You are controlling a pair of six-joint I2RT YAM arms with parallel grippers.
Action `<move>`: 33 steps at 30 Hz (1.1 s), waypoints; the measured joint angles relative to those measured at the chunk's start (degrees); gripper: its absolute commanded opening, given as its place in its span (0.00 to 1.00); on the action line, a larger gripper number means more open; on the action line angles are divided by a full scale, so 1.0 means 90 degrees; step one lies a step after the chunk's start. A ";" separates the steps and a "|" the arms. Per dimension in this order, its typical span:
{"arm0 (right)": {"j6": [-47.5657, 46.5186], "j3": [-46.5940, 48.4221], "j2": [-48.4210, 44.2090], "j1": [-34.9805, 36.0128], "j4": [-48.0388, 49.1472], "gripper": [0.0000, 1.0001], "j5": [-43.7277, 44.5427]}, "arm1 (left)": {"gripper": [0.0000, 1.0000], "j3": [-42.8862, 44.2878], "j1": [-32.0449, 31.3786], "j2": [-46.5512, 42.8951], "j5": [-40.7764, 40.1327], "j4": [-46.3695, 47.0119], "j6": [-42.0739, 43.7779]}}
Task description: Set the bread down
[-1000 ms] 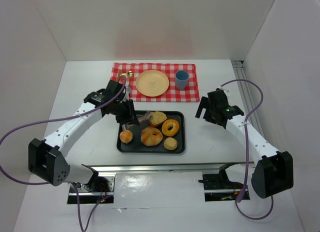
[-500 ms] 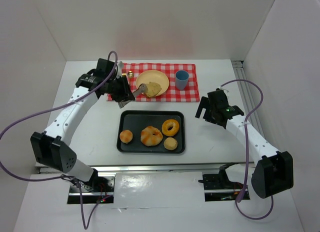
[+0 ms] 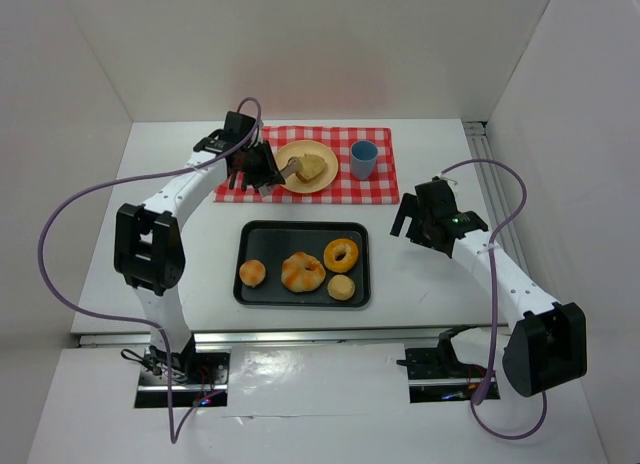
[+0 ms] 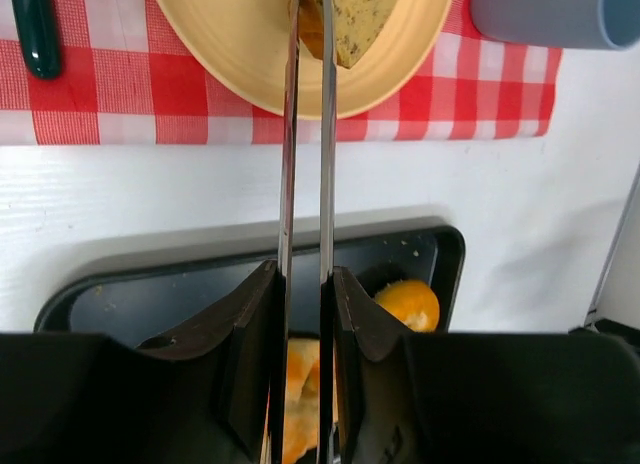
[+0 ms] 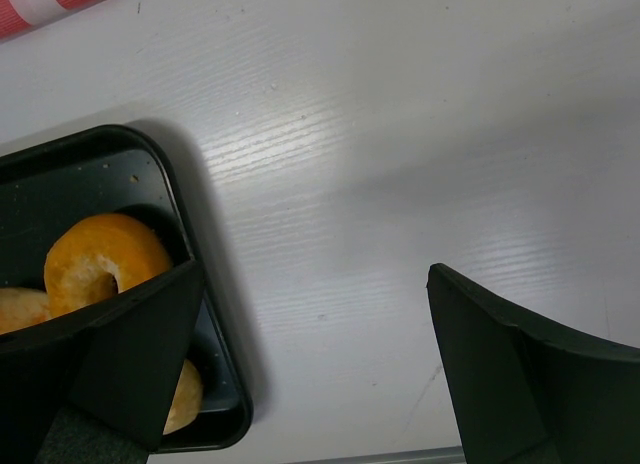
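Note:
My left gripper [image 3: 258,169] [image 4: 305,284] is shut on a pair of metal tongs [image 3: 288,170] [image 4: 305,164]. The tongs' tips pinch a tan, speckled piece of bread [image 3: 311,167] [image 4: 350,19] over the yellow plate [image 3: 300,149] [image 4: 230,34]. Whether the bread touches the plate I cannot tell. The plate lies on a red checked cloth [image 3: 375,187] [image 4: 100,84]. My right gripper [image 3: 412,216] [image 5: 310,314] hangs open and empty over the white table, right of the black tray [image 3: 270,239] [image 5: 200,314].
The tray holds a round bun [image 3: 253,273], a twisted loaf [image 3: 302,272], a doughnut [image 3: 341,254] [image 5: 100,264] and a small bun [image 3: 342,287]. A blue cup [image 3: 363,159] [image 4: 555,9] stands right of the plate. A dark utensil handle [image 4: 35,34] lies on the cloth's left.
My left arm has swung from the tray back to the plate, carrying the bread in the tongs. The right arm has not moved.

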 measured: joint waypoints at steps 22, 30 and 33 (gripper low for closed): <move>0.0022 -0.0017 -0.0002 0.0000 -0.0005 1.00 -0.0010 | 0.63 0.0556 -0.0631 -0.1110 -0.2011 -0.1375 0.0566; 0.0019 -0.0017 -0.0002 0.0000 0.0005 1.00 -0.0036 | 0.63 -0.1464 -0.1506 -0.3687 -0.2727 -0.2912 0.0512; 0.0015 -0.0017 -0.0002 0.0000 0.0007 1.00 -0.0041 | 0.63 -0.1846 -0.1732 -0.4102 -0.2691 -0.3451 0.0330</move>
